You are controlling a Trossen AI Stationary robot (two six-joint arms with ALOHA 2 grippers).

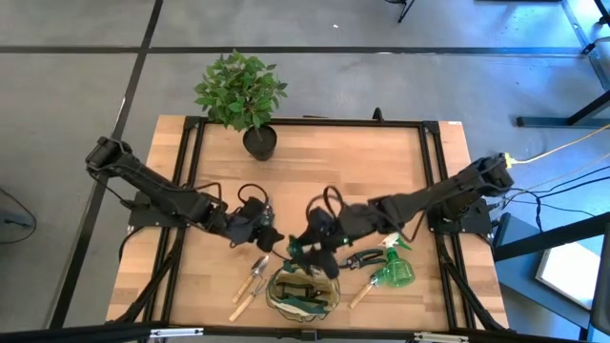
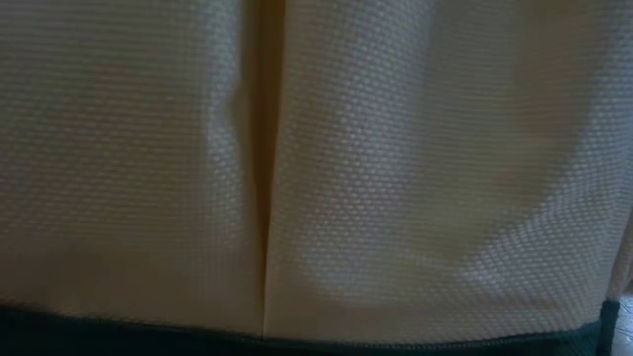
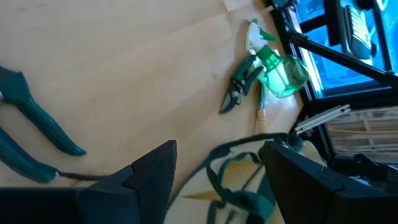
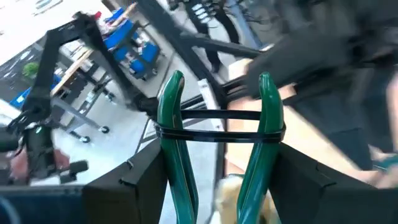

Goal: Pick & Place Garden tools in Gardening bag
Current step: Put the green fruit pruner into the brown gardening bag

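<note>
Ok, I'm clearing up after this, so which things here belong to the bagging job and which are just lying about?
Job: bag, shears in right hand, trowels, pruners, spray bottle; left hand open, empty.
Lying about: potted plant.

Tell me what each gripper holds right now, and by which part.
The right gripper holds green-handled shears low on the two handles, above the gardening bag. The left gripper holds nothing; its fingers stand open.

Overhead camera sees everything; low camera faces bag (image 2: 396,148) fabric, close.
</note>
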